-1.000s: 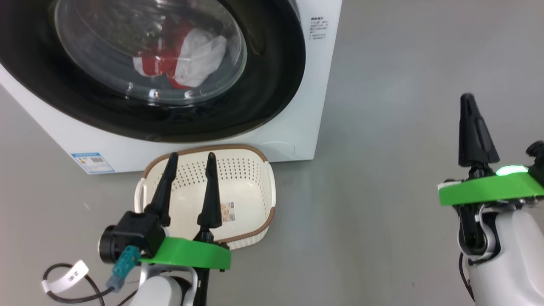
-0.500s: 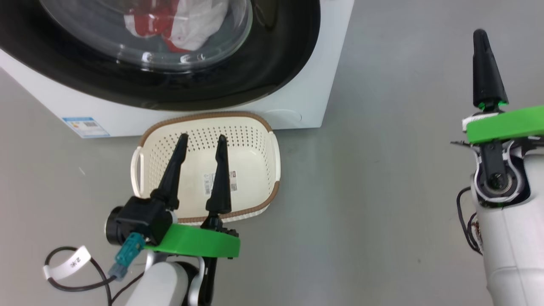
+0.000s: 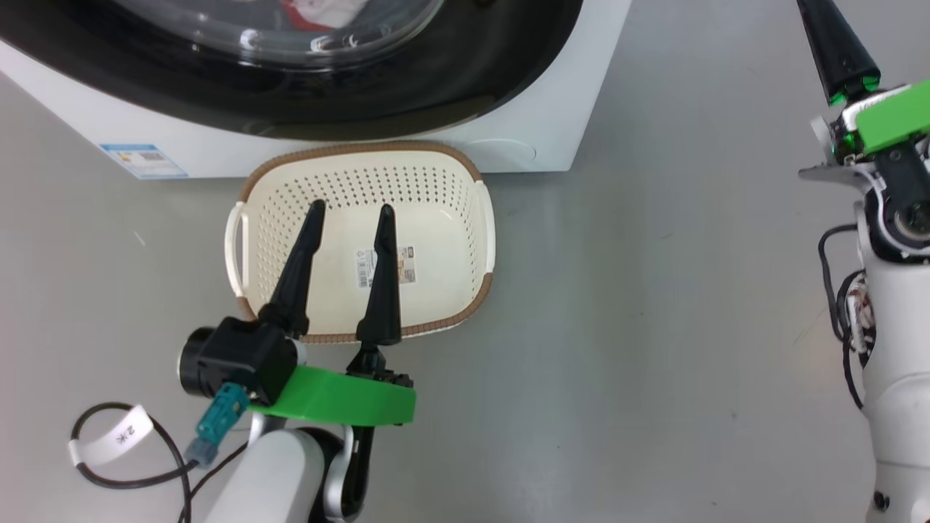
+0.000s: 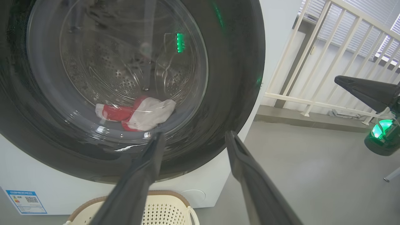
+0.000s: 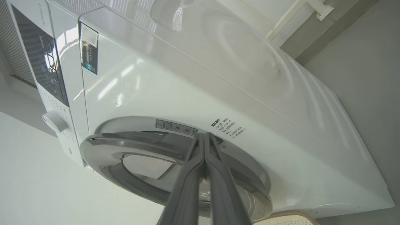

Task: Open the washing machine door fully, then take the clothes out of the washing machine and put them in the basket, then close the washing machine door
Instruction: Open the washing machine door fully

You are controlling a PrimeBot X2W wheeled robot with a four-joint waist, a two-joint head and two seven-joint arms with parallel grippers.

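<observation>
The washing machine [image 3: 552, 109] stands ahead, and its door [image 4: 231, 62], black-rimmed with a glass bowl, looks closed. Behind the glass lie the red and white clothes [image 4: 137, 112], a scrap of them also at the head view's top edge. On the floor before the machine sits the cream basket [image 3: 436, 218], nothing in it but its label. My left gripper [image 3: 351, 209] hovers open above the basket, nothing between its fingers. My right gripper [image 5: 204, 136] is shut on nothing, its tips in the air well to the right of the door, not touching it.
Grey floor [image 3: 654, 327] spreads to the right of the machine and the basket. A white railing [image 4: 312, 62] stands behind the machine's right side. A blue sticker [image 3: 143, 160] marks the machine's lower front. A labelled black cable [image 3: 109, 443] loops by my left arm.
The head camera has shifted, so the machine and the clothes slide up the picture. My right gripper, still shut, has travelled up the view towards the door's right side. The left gripper stays open.
</observation>
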